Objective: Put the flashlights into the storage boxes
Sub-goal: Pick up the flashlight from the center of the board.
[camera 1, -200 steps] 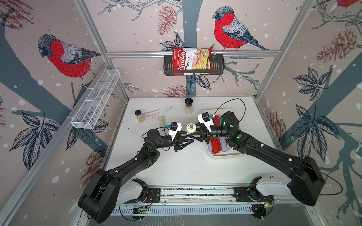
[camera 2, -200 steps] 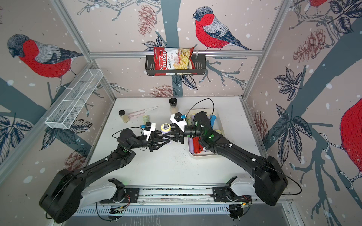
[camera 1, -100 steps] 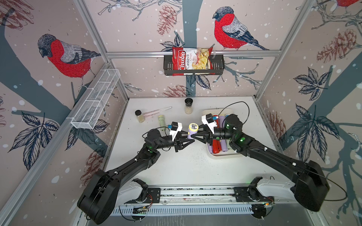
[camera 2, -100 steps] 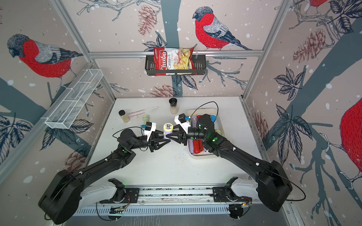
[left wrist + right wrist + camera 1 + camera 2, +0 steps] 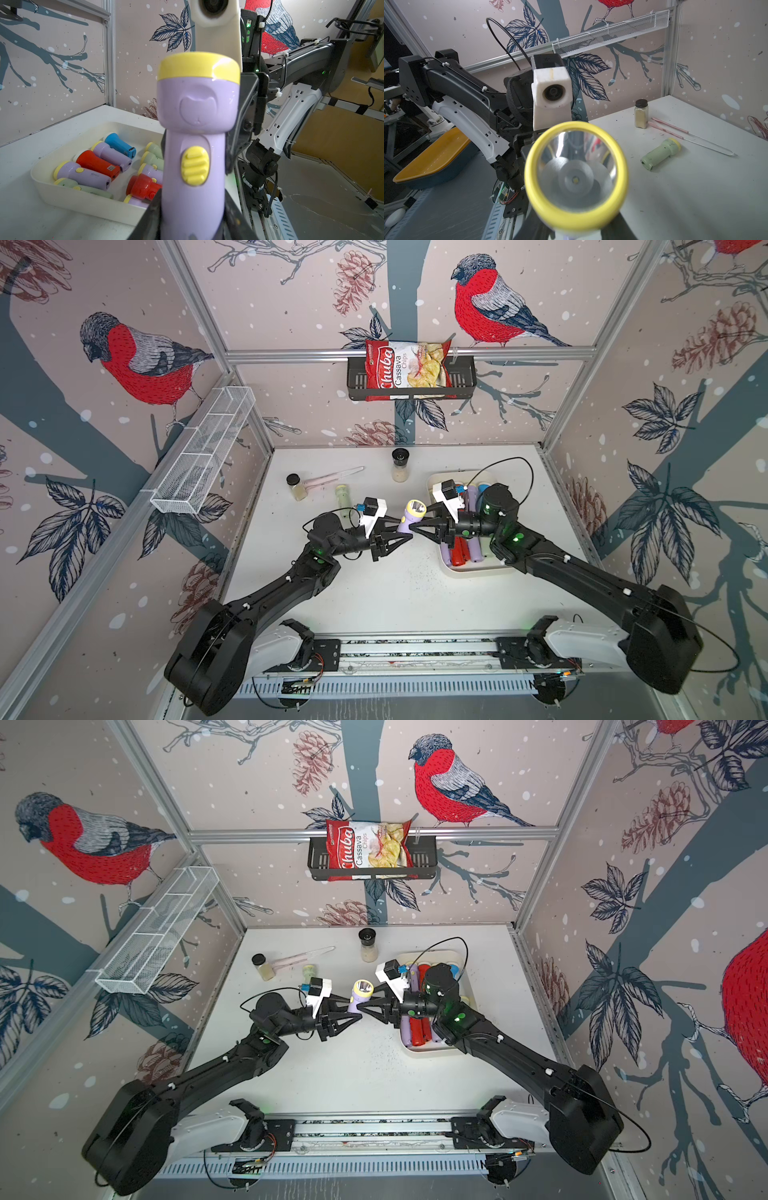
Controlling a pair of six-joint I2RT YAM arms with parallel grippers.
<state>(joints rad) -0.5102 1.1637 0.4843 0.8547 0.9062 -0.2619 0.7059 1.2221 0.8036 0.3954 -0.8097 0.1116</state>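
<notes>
- white tabletop (image 5: 395,597) inside bird-papered walls (image 5: 291,414); left gripper (image 5: 402,534) and right gripper (image 5: 417,526) meet above its middle, just beside the cream tray (image 5: 87,199).
- change over the last second: slight. the right gripper has eased back a little, and the lilac flashlight (image 5: 409,516) has drifted a touch toward the tray.
- left gripper: jaws clamped on the lilac flashlight's handle; it stands head-up, off the table.
- right gripper: jaws pinched on the same flashlight higher up, by the neck, from the opposite side.
- judgement: a hand-over from left to right is under way; the left has not yet let go.
- wire mesh basket (image 5: 203,452): nothing seen inside.
- black wall basket (image 5: 461,383): one chips bag (image 5: 405,369).
- cream tray: about ten flashlights (image 5: 93,164) lying in two rows; lilac, red, pale green, one blue.
- pale green flashlight (image 5: 660,152): loose on the table, well apart from the tray.
- taller spice jar (image 5: 400,466) and shorter spice jar (image 5: 296,488): pale powder, black caps on.
</notes>
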